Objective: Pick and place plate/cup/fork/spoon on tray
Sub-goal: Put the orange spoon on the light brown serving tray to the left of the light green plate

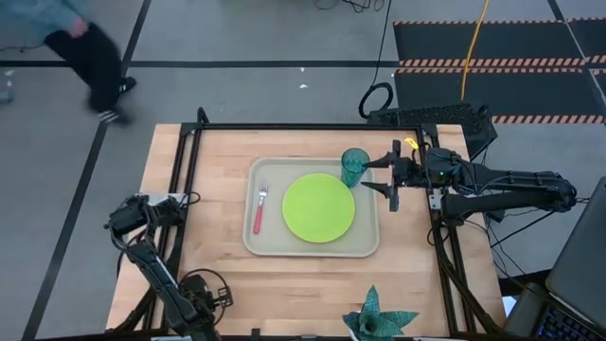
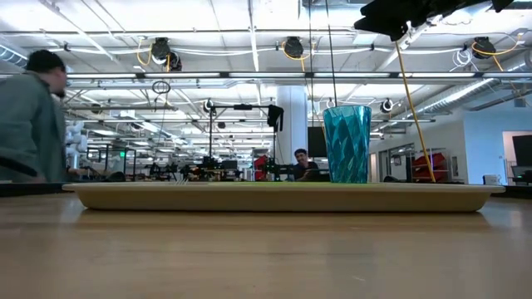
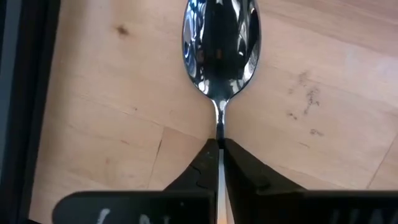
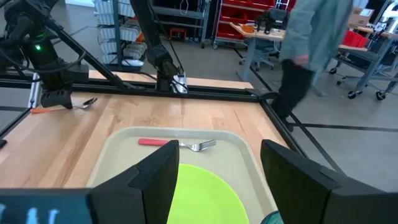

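At the table's left edge: left gripper (image 3: 221,152), dark two-finger tool, pinched tight on the neck of the spoon (image 3: 219,46), a small one with a silver metal bowl; handle hidden behind the fingers in the left wrist view, orange end just showing in the right wrist view.
Spoon position: lying flat on the light wood table (image 1: 218,284), well apart from the tray, bowl pointing away from the gripper.
Why held so: grip sits on the thin neck, likely so the bowl clears the fingers and the spoon lifts level; judged pick step, lift not yet done.
Tray: large beige rectangular tray with rounded corners and raised rim (image 1: 369,248), mid-table, the drop target.
Plate: round flat lime-green plate (image 1: 318,207), centred in the tray, leaving strips free on both sides.
Fork: small fork with silver tines and red-pink handle (image 1: 258,208), in the tray just left of the plate, parallel to the tray's short side.
Cup: small translucent teal-green ribbed tumbler (image 1: 354,166), upright in the tray's far right corner, beside the plate.
Right gripper (image 1: 393,176): fingers part open, holding nothing, hovering just right of the cup above the tray's rim; looks like a waiting pose.
Task progress: three items on the tray; spoon is the last one out.
Off-task: spiky teal-green leafy object (image 1: 379,320) at the near table edge.
Far: person in a grey top (image 2: 29,124) walking past the table.
Writing/brands: none readable.
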